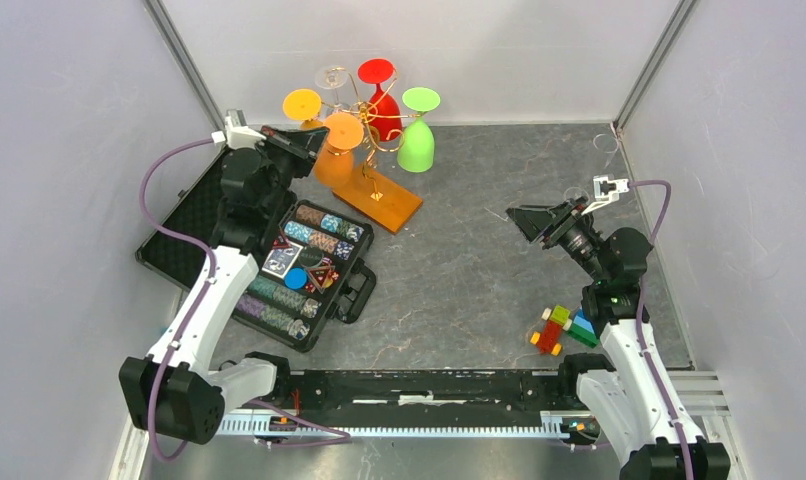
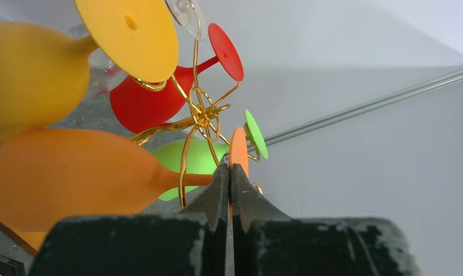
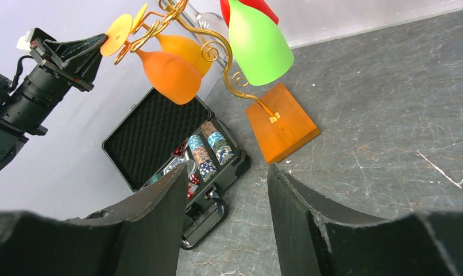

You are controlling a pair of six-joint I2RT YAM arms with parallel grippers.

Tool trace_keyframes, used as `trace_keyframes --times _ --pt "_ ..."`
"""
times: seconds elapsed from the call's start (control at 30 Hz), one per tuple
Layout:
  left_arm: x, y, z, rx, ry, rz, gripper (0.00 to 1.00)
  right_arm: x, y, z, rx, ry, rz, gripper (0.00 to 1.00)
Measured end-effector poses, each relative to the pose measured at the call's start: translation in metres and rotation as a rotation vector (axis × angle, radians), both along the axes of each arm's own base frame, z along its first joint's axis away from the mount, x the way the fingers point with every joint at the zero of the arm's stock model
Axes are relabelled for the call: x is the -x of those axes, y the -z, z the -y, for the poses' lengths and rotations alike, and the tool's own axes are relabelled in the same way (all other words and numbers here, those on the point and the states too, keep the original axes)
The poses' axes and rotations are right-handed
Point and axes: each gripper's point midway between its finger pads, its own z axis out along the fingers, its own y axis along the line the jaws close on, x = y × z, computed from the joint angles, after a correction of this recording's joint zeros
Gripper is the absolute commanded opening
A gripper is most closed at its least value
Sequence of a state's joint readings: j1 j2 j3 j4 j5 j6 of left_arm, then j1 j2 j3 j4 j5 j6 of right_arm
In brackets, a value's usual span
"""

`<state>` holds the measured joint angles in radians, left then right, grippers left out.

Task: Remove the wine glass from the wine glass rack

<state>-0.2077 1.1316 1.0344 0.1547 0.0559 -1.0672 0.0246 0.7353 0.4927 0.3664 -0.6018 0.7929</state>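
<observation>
Wine glass [image 1: 334, 165], the orange one: hangs bowl-down on the wine glass rack [image 2: 205, 115], on the side of the rack facing the left arm. Threaded by its stem through a gold scroll, with the foot lying over the wire. Held up by that foot alone, being wider than the gap in the curl.

Left gripper [image 2: 230, 168]: clenched, and by the look of the wrist view pinching the outer rim of the orange foot edge-on. Probably taken at the rim for want of room nearer the rack's stem, crowded there by wire and by the yellow glass [image 2: 34, 75] on the next scroll. Judged to be the grip before the lift. Next calls for raising the foot off the scroll and drawing the stem outward, away from the rack. Could slip off so thin a rim, or drag the rack across on its wooden base [image 1: 391, 205].

Right gripper [image 3: 226, 172]: released and empty, hovering well apart from the rack on the green glass [image 1: 416, 148] side, likely just out of the way.

Black chip case [image 1: 279, 270]: open, just beside the rack's base.
</observation>
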Motion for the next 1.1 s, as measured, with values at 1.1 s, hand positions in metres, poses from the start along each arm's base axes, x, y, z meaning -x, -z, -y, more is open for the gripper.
trace_keyframes --times 1.1 --pt "-0.002 0.006 0.034 0.047 0.184 -0.004 0.02 0.002 -0.002 0.001 -0.038 0.014 -0.004 0.62"
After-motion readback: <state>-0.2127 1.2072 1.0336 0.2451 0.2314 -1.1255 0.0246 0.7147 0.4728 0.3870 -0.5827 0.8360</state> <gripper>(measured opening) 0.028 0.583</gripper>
